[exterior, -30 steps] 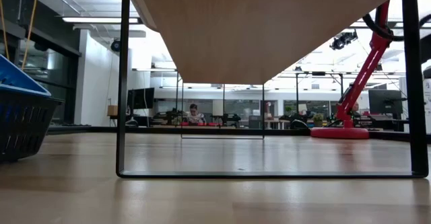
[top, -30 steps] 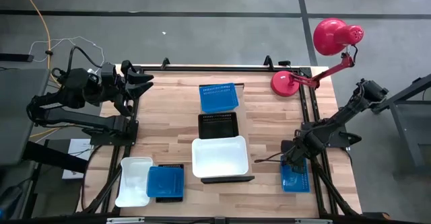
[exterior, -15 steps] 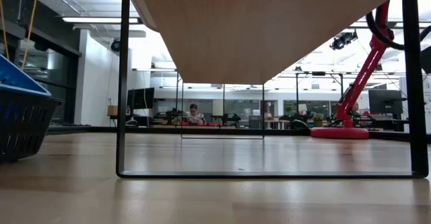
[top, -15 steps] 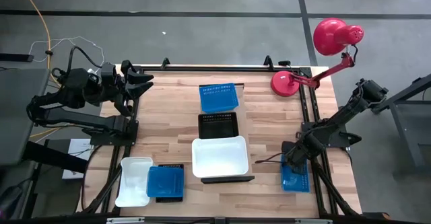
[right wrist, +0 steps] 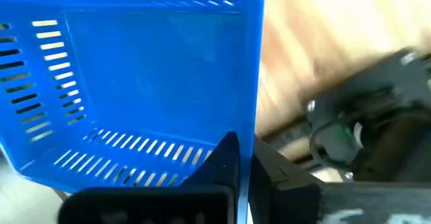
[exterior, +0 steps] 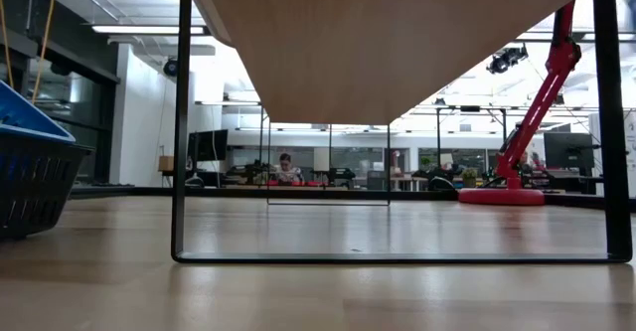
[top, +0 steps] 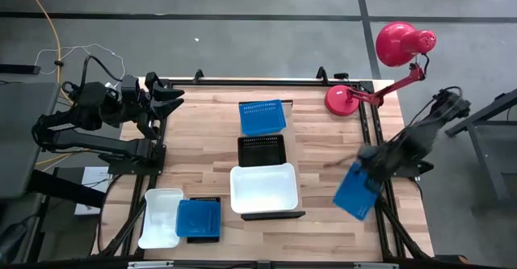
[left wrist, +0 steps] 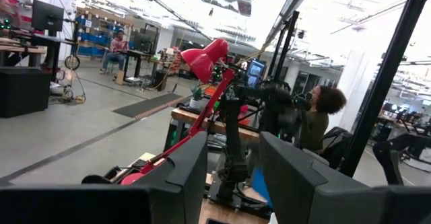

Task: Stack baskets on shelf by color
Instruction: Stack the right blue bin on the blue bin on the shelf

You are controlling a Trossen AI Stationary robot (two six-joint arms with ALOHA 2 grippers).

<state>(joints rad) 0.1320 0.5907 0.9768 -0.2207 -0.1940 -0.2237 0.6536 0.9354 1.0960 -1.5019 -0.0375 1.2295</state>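
My right gripper (top: 366, 174) hangs over the table's right edge, shut on a blue perforated basket (top: 354, 193) that is tilted in the air. On the shelf (exterior: 397, 43) in the middle stand a blue basket (top: 262, 117), a black one (top: 261, 149) and a white one (top: 263, 188), in a row from far to near. At the near left a white basket (top: 160, 218) lies beside a blue basket (top: 199, 217), which sits in a black one (exterior: 35, 187). My left gripper (top: 171, 99) waits open at the far left, with nothing between its fingers. My right gripper holds the blue basket by one side wall (right wrist: 253, 120), one finger (right wrist: 225, 158) inside the basket and the other outside. The fingers come from above, pointing steeply down. The basket hangs tilted below them, clear of the table.
A red desk lamp (top: 380, 67) stands at the far right corner, with its base on the table. Black frame rails (top: 373, 132) run along the table's left and right edges. Bare wood lies between the shelf and the right rail.
My right gripper has taken hold of the blue basket at the near right and risen with it, rolling as it went. The basket has come off the table and now hangs tilted, a little farther from the near edge.
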